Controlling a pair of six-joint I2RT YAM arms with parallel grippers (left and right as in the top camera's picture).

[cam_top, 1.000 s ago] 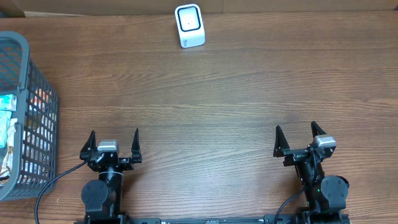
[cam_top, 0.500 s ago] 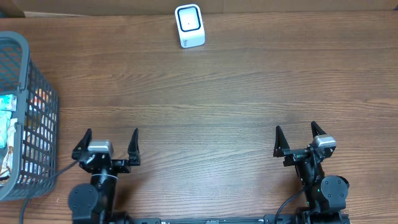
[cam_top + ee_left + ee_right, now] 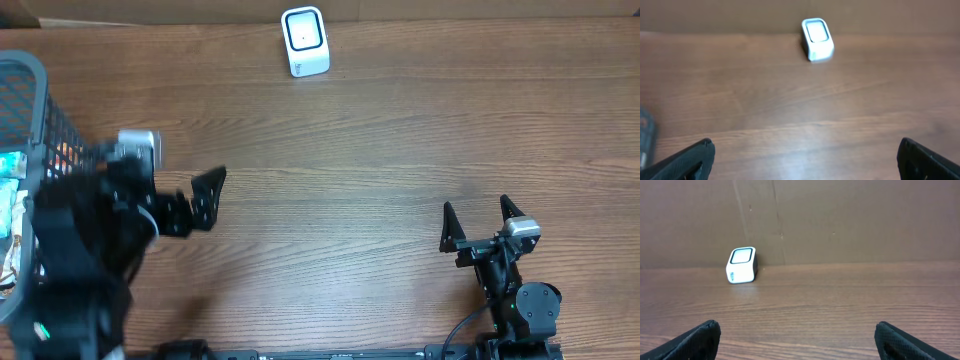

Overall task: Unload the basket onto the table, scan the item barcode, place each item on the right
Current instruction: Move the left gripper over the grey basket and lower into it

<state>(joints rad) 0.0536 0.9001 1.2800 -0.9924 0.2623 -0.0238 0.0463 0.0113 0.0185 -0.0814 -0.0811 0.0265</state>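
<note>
Gaping empty, left claw and right claw face a rounded white barcode scanner on the wood-grain desk; only overhead clearly shows the grey lattice basket.

The left arm appears blurred in the overhead view and covers part of the basket. The left frame edge cuts off the basket. Its contents are unidentifiable.
</note>
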